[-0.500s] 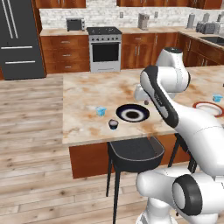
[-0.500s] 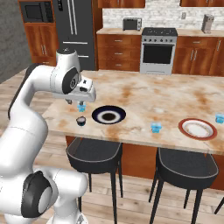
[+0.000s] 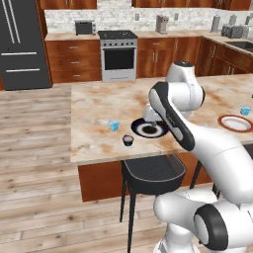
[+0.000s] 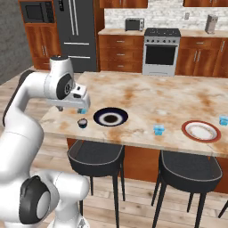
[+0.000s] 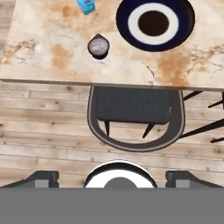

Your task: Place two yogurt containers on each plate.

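Jaws spread and empty, your gripper [image 5: 111,177] hangs above the counter's near edge, likely lining up on the navy yogurt cup [image 5: 98,46] just beside the black-rimmed plate [image 5: 154,24]. That plate and the red-rimmed plate [image 4: 201,131] both sit bare; three blue cups [image 4: 159,129] stand scattered on the counter [image 4: 147,100].

A marbled counter [image 5: 52,52] is seen ahead of the hand; on it are set a black-rimmed plate [image 5: 155,24], a dark cup [image 5: 98,46] beside it, and a blue cup [image 5: 86,5] beyond.
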Motion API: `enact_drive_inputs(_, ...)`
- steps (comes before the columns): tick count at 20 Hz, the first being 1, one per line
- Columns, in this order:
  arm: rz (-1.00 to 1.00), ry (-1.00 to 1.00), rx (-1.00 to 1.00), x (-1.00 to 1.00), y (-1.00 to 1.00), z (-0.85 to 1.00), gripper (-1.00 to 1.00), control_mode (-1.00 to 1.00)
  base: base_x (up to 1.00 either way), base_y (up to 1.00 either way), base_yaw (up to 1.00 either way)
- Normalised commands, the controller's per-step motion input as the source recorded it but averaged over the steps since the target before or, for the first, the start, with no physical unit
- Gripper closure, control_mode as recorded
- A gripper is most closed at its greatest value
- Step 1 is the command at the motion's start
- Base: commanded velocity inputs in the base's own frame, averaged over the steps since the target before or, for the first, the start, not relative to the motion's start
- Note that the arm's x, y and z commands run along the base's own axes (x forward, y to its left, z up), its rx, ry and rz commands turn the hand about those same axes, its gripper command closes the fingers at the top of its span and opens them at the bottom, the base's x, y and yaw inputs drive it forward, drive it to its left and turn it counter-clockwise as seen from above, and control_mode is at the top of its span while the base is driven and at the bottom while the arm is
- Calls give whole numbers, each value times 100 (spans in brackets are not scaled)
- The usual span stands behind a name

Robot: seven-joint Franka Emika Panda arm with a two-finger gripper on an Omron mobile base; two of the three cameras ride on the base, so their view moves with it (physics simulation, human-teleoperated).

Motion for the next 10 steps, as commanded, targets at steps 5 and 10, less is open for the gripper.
enact_drive_inputs(5, -1, 16, -6, 16, 59, -44, -100, -100, 0, 0, 0)
enact_drive_inputs(10, 0, 7, -8, 14, 27, -48, -100, -100, 0, 0, 0)
